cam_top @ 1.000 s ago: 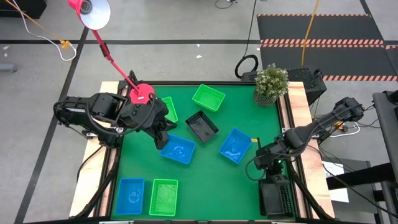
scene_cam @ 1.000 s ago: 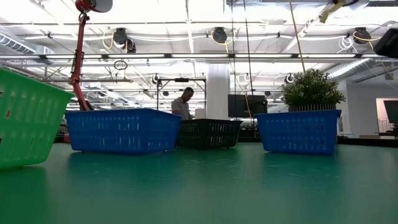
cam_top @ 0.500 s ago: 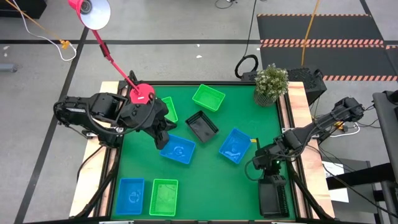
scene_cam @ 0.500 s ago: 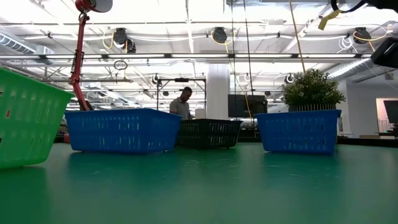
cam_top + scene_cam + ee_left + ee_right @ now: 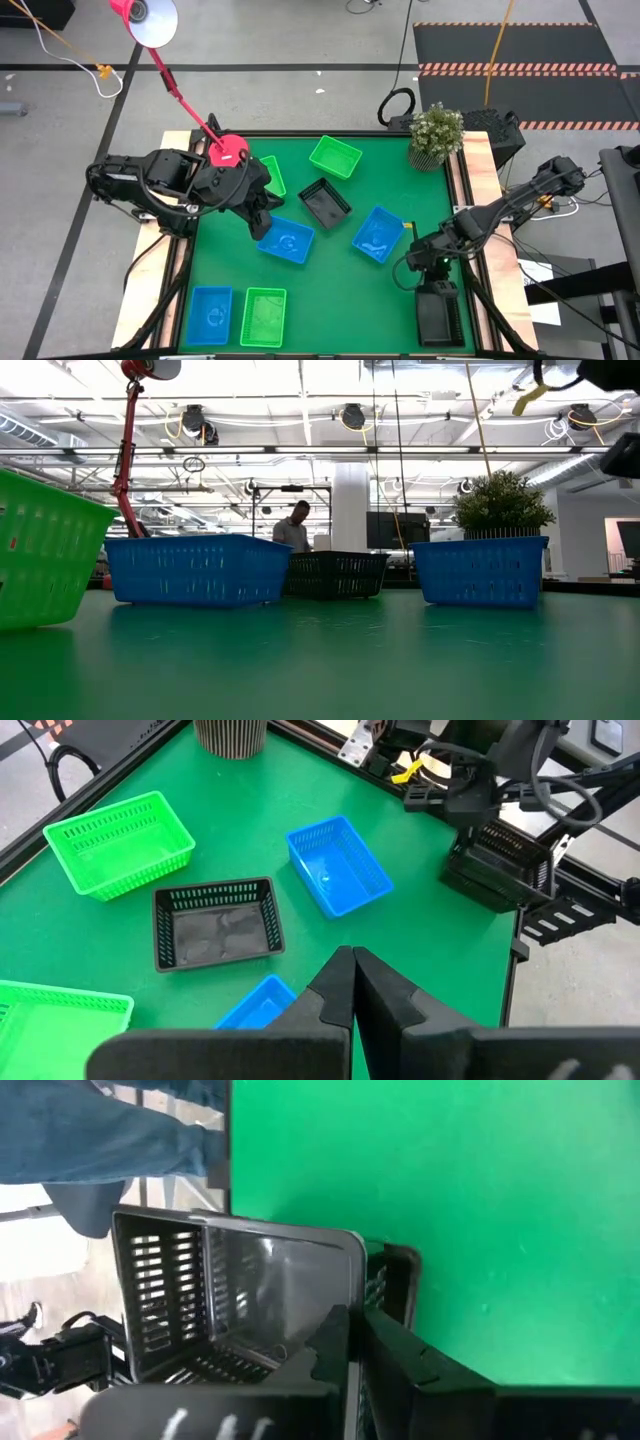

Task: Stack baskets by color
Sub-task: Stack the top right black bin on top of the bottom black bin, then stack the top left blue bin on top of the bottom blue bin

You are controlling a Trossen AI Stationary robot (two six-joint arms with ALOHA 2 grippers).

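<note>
Several baskets lie on the green table (image 5: 340, 290): green (image 5: 335, 156), black (image 5: 325, 202), two blue (image 5: 287, 242) (image 5: 378, 234) mid-table, and blue (image 5: 211, 315) and green (image 5: 263, 317) at the near left. Another green basket (image 5: 272, 176) lies partly under my left arm. My left gripper (image 5: 262, 217) hangs shut above the blue basket and touches nothing. At the near right corner my right gripper (image 5: 426, 270) is shut on a black basket (image 5: 440, 315), and a second black basket's rim (image 5: 397, 1280) shows just beside it. My right gripper pinches the black basket's end wall at its rim (image 5: 352, 1295). One finger (image 5: 335, 1335) is inside the basket and the other (image 5: 385, 1342) is outside. The fingers slant down onto it. Whether the basket rests in the second black basket cannot be told.
A potted plant (image 5: 436, 133) stands at the far right corner and a pink lamp base (image 5: 228, 151) at the far left. Open green table lies in the near middle. A person (image 5: 293, 526) stands in the room beyond, and a person's legs (image 5: 100, 1140) are beside the table's near edge.
My right arm has sunk slightly at the near right corner with the black basket. The left arm and the other baskets have kept still.
</note>
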